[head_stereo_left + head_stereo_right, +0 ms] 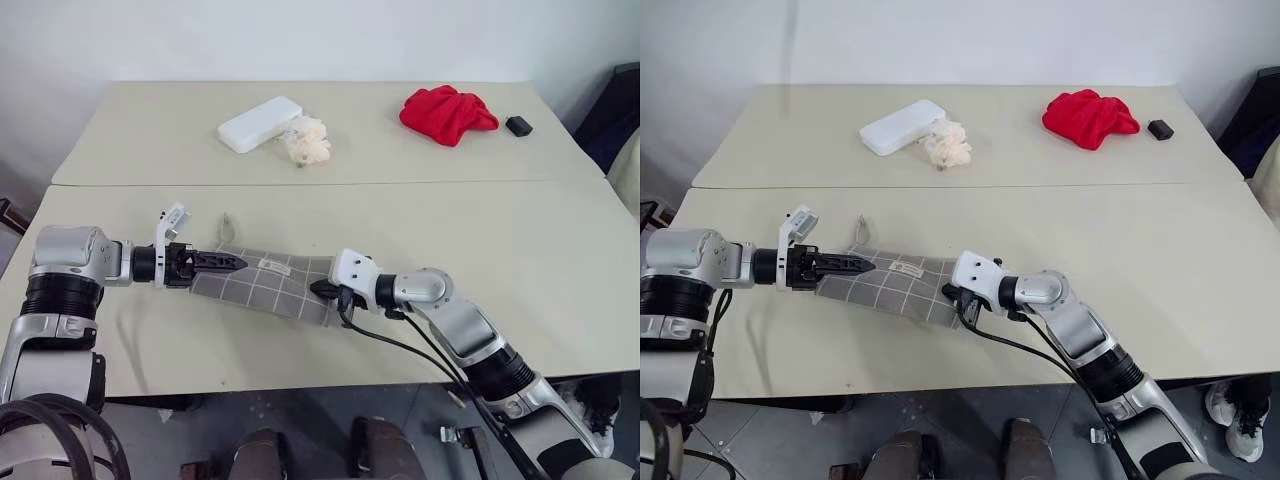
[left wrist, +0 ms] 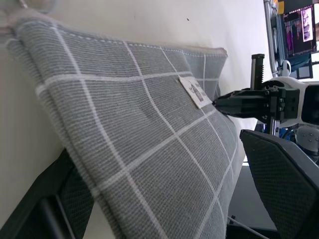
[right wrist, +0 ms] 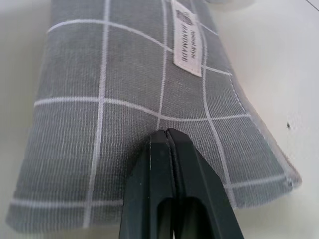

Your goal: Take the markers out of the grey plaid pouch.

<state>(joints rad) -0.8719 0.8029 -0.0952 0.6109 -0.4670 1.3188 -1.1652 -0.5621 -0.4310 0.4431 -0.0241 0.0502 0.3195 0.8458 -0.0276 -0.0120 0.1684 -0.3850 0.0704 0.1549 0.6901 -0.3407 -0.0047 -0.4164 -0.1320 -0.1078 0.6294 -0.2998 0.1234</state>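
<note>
The grey plaid pouch (image 1: 262,282) lies flat on the near table, lengthwise between my two grippers, its white label (image 3: 183,37) facing up. At its left end my left gripper (image 1: 222,262) is open, with one finger (image 2: 279,184) to the side of the fabric and the other under its edge. My right gripper (image 1: 322,291) is at the pouch's right end. Its fingers (image 3: 172,169) are shut, and the tips pinch the fabric of the top face. The markers are hidden.
On the far table are a white rectangular box (image 1: 260,123), a crumpled cream-coloured wad (image 1: 308,140), a red cloth (image 1: 447,113) and a small black object (image 1: 518,125). A seam (image 1: 450,182) divides the two tables. The near table edge (image 1: 250,385) runs just below the pouch.
</note>
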